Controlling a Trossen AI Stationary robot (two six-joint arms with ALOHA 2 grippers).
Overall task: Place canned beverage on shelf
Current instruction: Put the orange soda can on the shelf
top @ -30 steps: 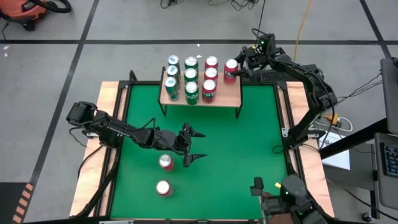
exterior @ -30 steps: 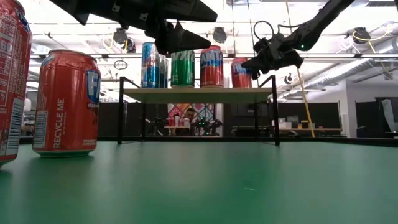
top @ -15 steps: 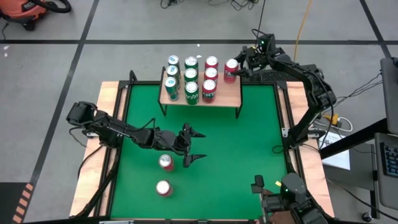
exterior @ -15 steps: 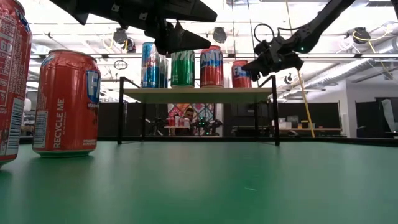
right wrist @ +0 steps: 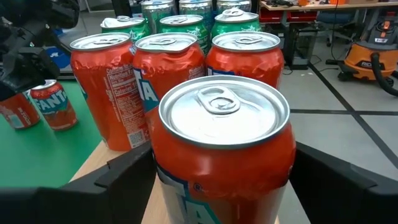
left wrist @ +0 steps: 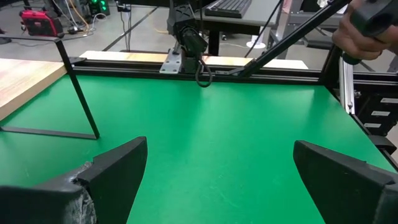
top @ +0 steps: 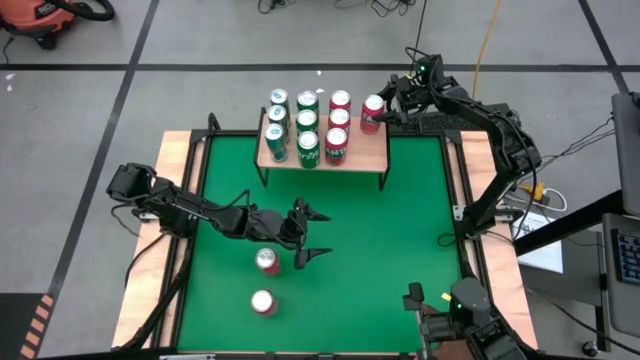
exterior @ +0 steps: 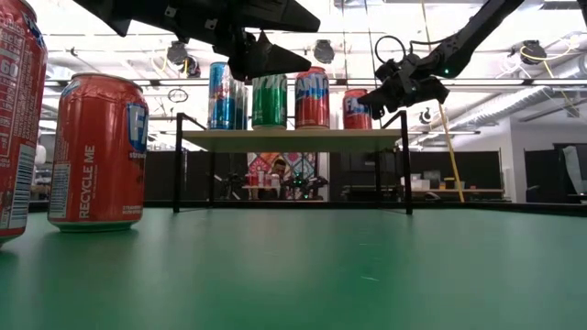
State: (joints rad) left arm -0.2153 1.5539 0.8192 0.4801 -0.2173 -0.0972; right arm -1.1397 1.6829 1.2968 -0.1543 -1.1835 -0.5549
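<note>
The shelf (top: 362,152) stands at the table's far side, its plank top (exterior: 293,138) carrying several green and red cans (top: 307,125). My right gripper (top: 382,108) is at the shelf's far right corner, shut on a red can (right wrist: 221,143) that stands on the plank (exterior: 357,108). My left gripper (top: 322,234) is open and empty above the green table, just right of a red can (top: 267,261). Another red can (top: 263,302) stands nearer the front edge. My right gripper has the red can's side wall (right wrist: 163,180) between its two fingers, one finger on each side, below the rim. The fingers come level from the table's far right side. The can is upright, and its base is on the shelf's plank top.
The other cans on the shelf stand close to the held can on its left (right wrist: 168,68). The green table (top: 400,230) has a raised black metal border. The right arm's base (top: 480,215) is at the table's right edge, and cables and a person's hand (left wrist: 360,34) show beyond it.
The red can in my right gripper tilted slightly at the shelf's far right corner and stands upright now; the gripper has shifted only a little with it.
</note>
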